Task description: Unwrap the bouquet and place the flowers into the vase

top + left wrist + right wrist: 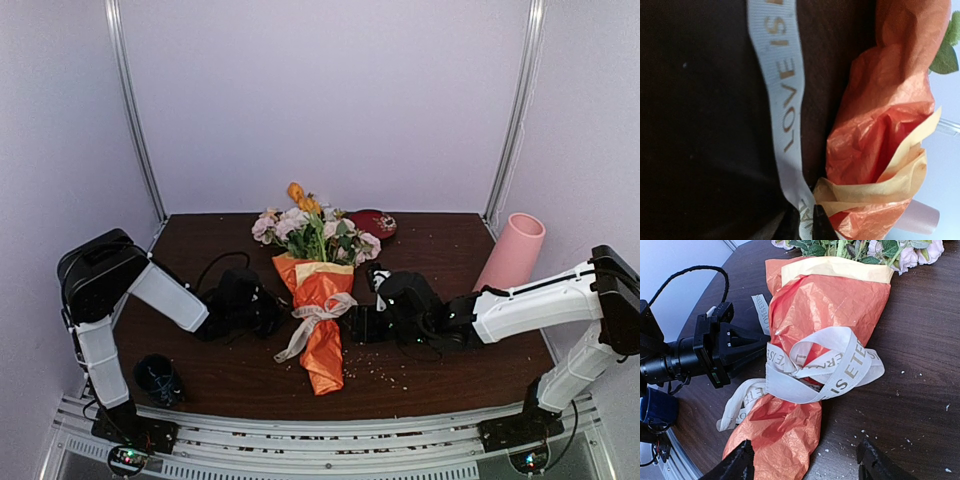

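While bouquet (318, 300) lies flat, left jaws pinch ribbon (782, 100).

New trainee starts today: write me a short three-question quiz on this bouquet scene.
1. True or false: the ribbon is tied round the bouquet.
2. What does the left gripper pinch? A) a stem B) a ribbon tail C) a leaf
3. Fill in: the vase stands on the ___ arm's side of the table.
Key: 1 true; 2 B; 3 right.
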Controlling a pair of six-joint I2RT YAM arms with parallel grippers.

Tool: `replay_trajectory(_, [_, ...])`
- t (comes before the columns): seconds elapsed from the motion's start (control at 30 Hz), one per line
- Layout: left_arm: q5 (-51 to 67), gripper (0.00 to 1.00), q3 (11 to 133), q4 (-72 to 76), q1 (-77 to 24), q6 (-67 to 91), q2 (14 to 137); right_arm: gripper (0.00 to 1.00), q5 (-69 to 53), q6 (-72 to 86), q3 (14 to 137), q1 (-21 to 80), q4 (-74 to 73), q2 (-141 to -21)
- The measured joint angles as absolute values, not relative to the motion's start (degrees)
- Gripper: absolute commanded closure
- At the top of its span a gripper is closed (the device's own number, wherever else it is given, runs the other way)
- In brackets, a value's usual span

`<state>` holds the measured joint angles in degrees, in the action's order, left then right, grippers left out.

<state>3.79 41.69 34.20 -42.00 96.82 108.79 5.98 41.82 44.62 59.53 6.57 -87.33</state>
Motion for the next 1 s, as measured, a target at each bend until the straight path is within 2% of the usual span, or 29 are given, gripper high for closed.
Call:
replay_trajectory(0.07, [3.8, 1.0, 41.7, 34.2, -42.0, 96.8, 108.8, 0.3, 6.0, 41.8, 44.6, 59.6, 6.5, -87.3])
replay_trajectory(0.37, [3.3, 1.0, 40.5, 34.3, -41.9, 95.9, 107.3, 0.3, 6.0, 41.8, 44.6, 60.0, 6.0, -87.3])
replay_trajectory(0.7, [-0.4, 1.0, 37.5, 29.8, -41.9, 91.8, 93.1, 0.3, 6.0, 41.8, 44.6, 60.1, 5.7, -87.4])
replay_trajectory(1.0, [-3.8, 1.0, 35.7, 24.7, -42.2, 88.4, 88.1, 0.3, 6.0, 42.0, 44.8, 60.8, 5.8, -87.7])
